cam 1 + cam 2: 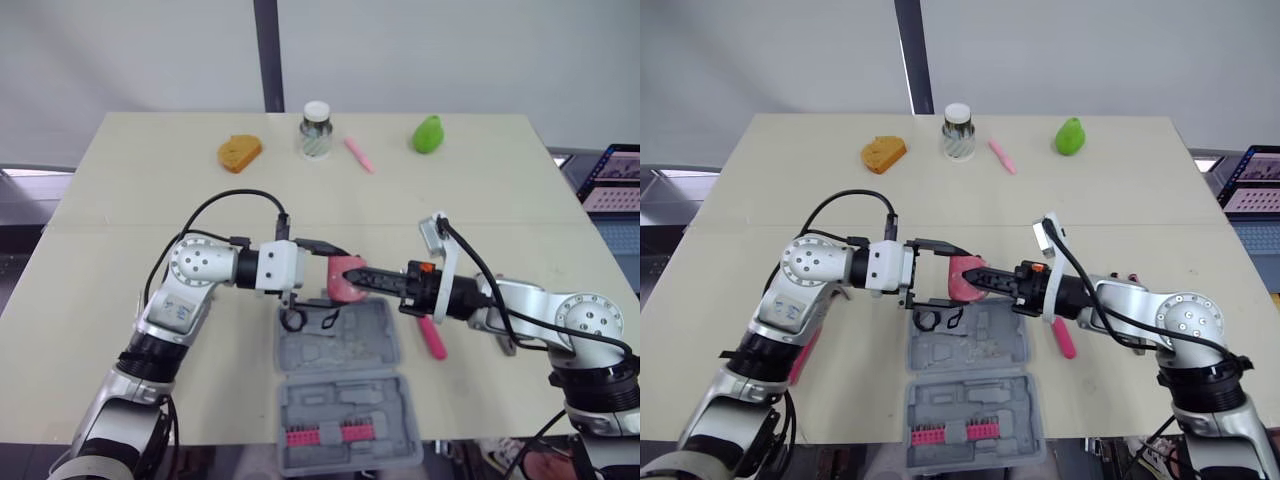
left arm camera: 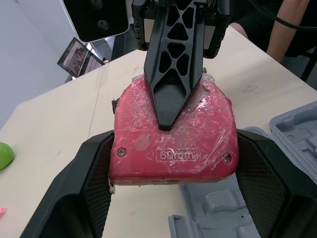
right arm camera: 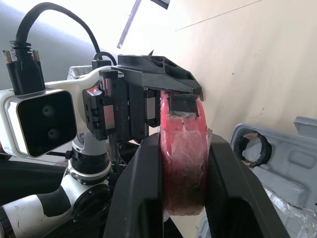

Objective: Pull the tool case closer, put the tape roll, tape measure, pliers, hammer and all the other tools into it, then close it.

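The red tape measure (image 1: 343, 281) hangs just above the far edge of the open grey tool case (image 1: 345, 400). My left gripper (image 1: 330, 273) comes in from the left, its two fingers closed on the tape measure's narrow sides. From the right, my right gripper (image 1: 358, 276) pinches the measure's flat faces, as the right wrist view shows with the red body (image 3: 183, 148) squeezed between the fingers. A black tape roll (image 1: 293, 320) lies in the case's far left corner. Beside the case, under my right arm, lies a pink-handled tool (image 1: 433, 338).
Along the table's far edge sit an orange object (image 1: 240, 153), a small jar with a white lid (image 1: 316, 130), a pink pen (image 1: 359, 154) and a green object (image 1: 429, 133). A row of red bits (image 1: 322, 435) fills the case's near half. A laptop (image 1: 612, 180) stands off the table's right.
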